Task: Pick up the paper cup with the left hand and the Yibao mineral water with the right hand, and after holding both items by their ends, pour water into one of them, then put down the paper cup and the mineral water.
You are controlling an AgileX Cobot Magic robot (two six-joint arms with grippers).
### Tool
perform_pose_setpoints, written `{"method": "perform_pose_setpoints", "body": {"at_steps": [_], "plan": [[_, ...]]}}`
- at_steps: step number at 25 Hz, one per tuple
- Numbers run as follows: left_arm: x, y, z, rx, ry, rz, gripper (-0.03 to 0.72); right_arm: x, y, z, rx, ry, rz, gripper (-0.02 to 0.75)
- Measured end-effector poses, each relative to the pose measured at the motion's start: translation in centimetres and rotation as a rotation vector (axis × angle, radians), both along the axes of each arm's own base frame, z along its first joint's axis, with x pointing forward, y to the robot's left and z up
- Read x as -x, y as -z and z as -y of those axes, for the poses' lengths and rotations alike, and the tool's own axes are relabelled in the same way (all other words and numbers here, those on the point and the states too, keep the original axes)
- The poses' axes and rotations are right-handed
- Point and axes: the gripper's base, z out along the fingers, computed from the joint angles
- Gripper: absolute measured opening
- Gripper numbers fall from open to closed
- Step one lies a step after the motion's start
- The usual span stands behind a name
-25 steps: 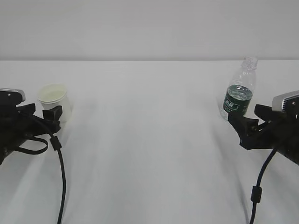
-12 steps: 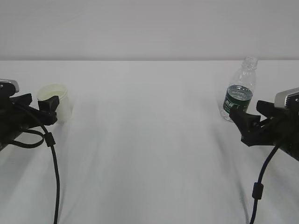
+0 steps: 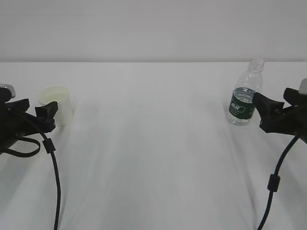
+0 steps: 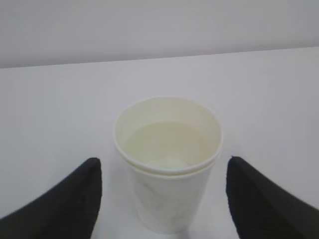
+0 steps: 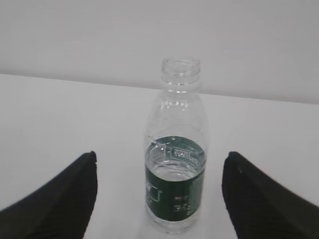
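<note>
Left pincer (image 4: 162, 199): spread wide, both black fingertips (image 4: 60, 199) clear of the paper cup (image 4: 168, 162), which stands upright between and just ahead of them, untouched. In the exterior view this pincer (image 3: 36, 111) sits at the left edge of the frame; its body is cut off by that edge, and one fingertip overlaps the cup (image 3: 57, 105), hiding part of its lower left wall. A looped black cable (image 3: 53, 182) drops from it and leaves the frame at the bottom.

Right pincer (image 5: 159, 199): likewise spread wide, empty, fingertips (image 5: 259, 199) well to either side of the Yibao mineral water (image 5: 175, 169). The bottle stands upright, uncapped, with water level near the top of the green label. In the exterior view the pincer (image 3: 273, 110) is just right of the bottle (image 3: 244, 93), one fingertip overlapping its right edge; the arm behind is cut off by the right edge. The label lettering is too small to read.

Cup interior: pale, with a line below the rim; whether it holds water cannot be told.

Count: two pincers, one cup, one bottle, two hanging cables, the second (image 3: 276, 182) on the right. All stand on one white worktop (image 3: 153, 158), cup far left, bottle far right, well apart.
</note>
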Motion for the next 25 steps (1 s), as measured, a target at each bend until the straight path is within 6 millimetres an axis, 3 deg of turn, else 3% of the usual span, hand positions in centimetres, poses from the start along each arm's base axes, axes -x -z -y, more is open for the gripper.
{"method": "perform_pose_setpoints", "body": {"at_steps": [13,25], "plan": [[0.3,-1.7,-0.1,0.001,-0.009,0.049,0.554,0.5,-2.2,1.6,0.081,0.161,0.022,0.589],[0.8,-5.7,-0.3,-0.008,-0.014,0.177,0.547,1.7,-5.0,1.7,0.090,0.171,0.058,0.563]]}}
